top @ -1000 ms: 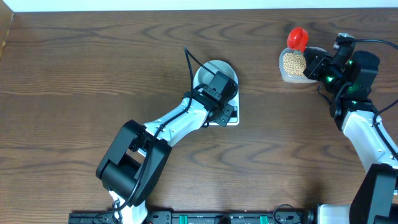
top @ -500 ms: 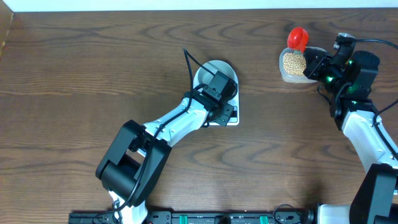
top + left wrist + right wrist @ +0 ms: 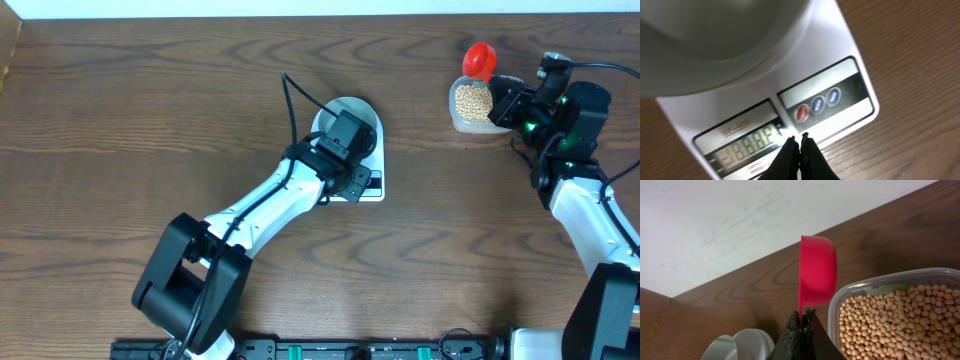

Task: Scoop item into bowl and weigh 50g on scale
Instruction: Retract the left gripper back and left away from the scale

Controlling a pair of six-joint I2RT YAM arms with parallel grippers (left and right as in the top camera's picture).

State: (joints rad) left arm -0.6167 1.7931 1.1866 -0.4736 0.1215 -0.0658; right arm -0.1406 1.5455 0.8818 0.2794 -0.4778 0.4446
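The left arm has swung. Its elbow now sits lower and more to the left in the overhead picture. The left gripper (image 3: 800, 137) has slid a tiny bit up and left. It is closed and holds nothing. Its tips are at the front of the scale (image 3: 840, 45), between the screen (image 3: 745, 145) and the buttons (image 3: 817, 104). The screen is lit with all its number bars on, so I think the scale is just waking up.

The right side has not moved. The right gripper (image 3: 801, 317) is closed on the red scoop (image 3: 816, 270).

The bowl (image 3: 325, 118) sits on the scale, in the middle of the desk (image 3: 150, 100). I see no beans in it. The beans (image 3: 890, 325) are small, round and tan. They fill the clear tub (image 3: 880, 280) at the upper right.
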